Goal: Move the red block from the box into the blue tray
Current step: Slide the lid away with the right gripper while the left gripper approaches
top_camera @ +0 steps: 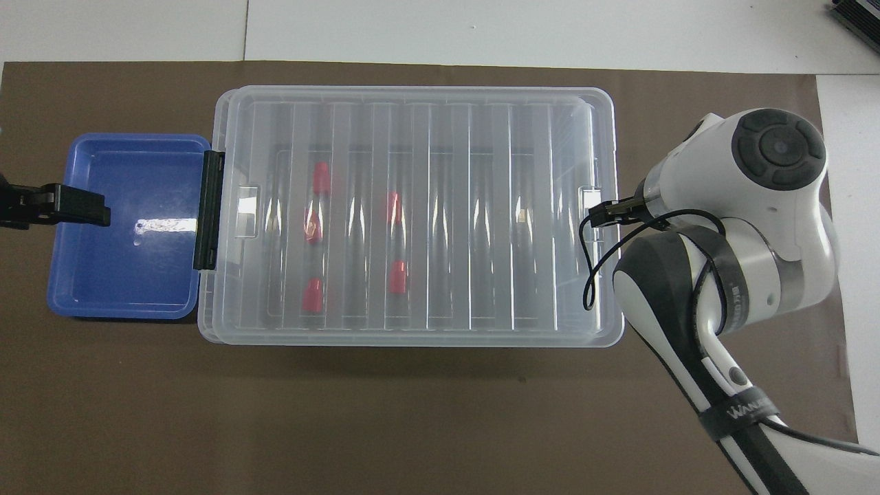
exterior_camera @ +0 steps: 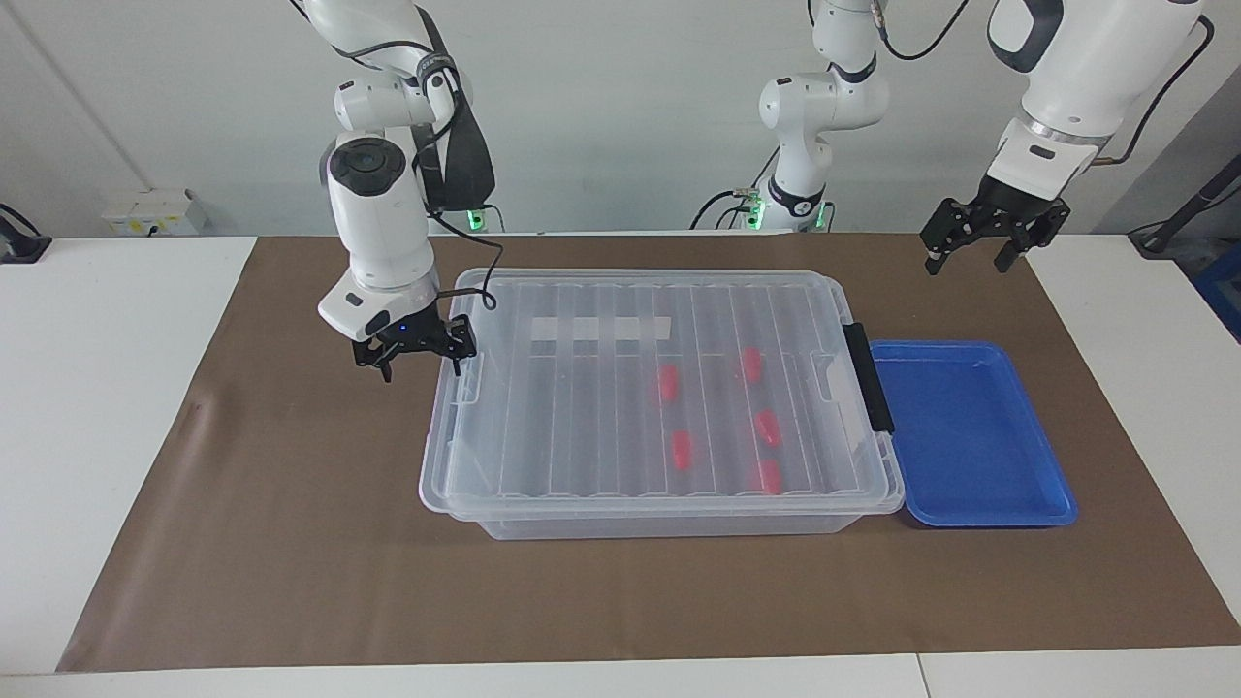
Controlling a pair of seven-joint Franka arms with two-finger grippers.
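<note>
The box (exterior_camera: 582,465) is a clear bin with its ribbed lid (top_camera: 440,110) shut, in the middle of the brown mat. Several red blocks lie inside under the lid, three in one row (exterior_camera: 667,383) and two in another in the overhead view (top_camera: 320,179). A black clip handle (exterior_camera: 870,378) sits on the box's end toward the left arm. The blue tray (exterior_camera: 970,485) lies beside that end, with nothing in it. My right gripper (exterior_camera: 422,366) is open and low at the box's other end, by the lid's edge (top_camera: 592,206). My left gripper (exterior_camera: 968,262) is open and empty, raised over the tray's outer end (top_camera: 75,206).
A brown mat (exterior_camera: 291,543) covers most of the white table (exterior_camera: 97,388). A black cable (top_camera: 591,275) hangs from the right arm's wrist beside the box's end. A white socket box (exterior_camera: 145,208) sits at the wall.
</note>
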